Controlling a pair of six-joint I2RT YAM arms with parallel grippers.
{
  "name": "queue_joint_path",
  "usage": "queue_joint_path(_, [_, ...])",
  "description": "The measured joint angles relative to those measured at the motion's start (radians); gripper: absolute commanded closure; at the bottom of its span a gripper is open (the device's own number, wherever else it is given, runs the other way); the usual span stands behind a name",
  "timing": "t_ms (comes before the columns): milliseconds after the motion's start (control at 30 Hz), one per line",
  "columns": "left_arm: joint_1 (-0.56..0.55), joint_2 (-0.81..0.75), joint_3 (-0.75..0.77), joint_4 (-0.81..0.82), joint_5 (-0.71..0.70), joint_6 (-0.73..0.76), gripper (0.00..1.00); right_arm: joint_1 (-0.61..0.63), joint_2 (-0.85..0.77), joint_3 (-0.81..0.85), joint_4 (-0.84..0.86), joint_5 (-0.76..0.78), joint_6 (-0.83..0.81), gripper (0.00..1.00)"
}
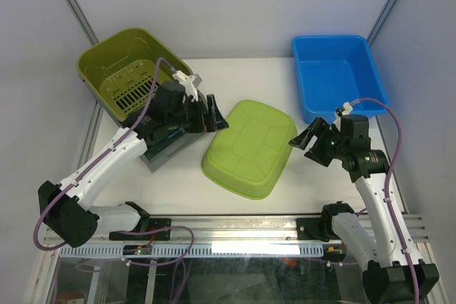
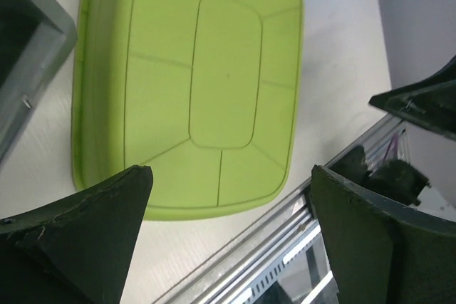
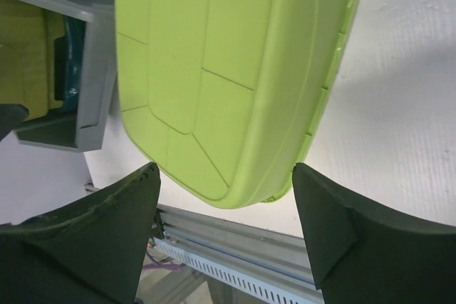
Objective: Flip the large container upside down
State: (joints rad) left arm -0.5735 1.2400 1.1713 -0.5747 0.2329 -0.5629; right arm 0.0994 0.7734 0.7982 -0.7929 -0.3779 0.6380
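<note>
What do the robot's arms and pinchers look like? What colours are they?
The left arm and right arm are white tubes joined by chunky black joints. A thin purple cable loops along each one. The left gripper and right gripper are black, each with two pointy, wedge-shaped fingers.

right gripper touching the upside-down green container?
Cannot tell. In the top view the open right gripper overlaps the right edge of the lime container, height unclear. The right wrist view shows neither clear gap nor contact.
</note>
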Motion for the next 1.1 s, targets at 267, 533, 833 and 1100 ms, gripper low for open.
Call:
queue_joint_path(267, [-0.231, 0.065, -0.073, -0.046, -0.05, 0.039, 0.01, 0.0, 0.005, 0.007, -0.063, 0.08, -0.027, 0.22])
queue_joint_path(533, [-0.339, 0.101, -0.152, -0.062, -0.085, 0.034, 0.01, 0.0, 0.055, 0.048, -0.066, 0.134, -0.047, 0.26])
queue_joint_path(833, [-0.51, 0.105, -0.225, -0.082, -0.09, 0.027, 0.01, 0.049, 0.037, -0.097, 0.046, 0.126, 0.011, 0.56])
queue_joint_path(1100, [-0.539, 0.241, -0.225, 0.025, -0.042, 0.043, 0.01, 0.284, 0.162, -0.243, 0.205, 0.158, 0.152, 0.87])
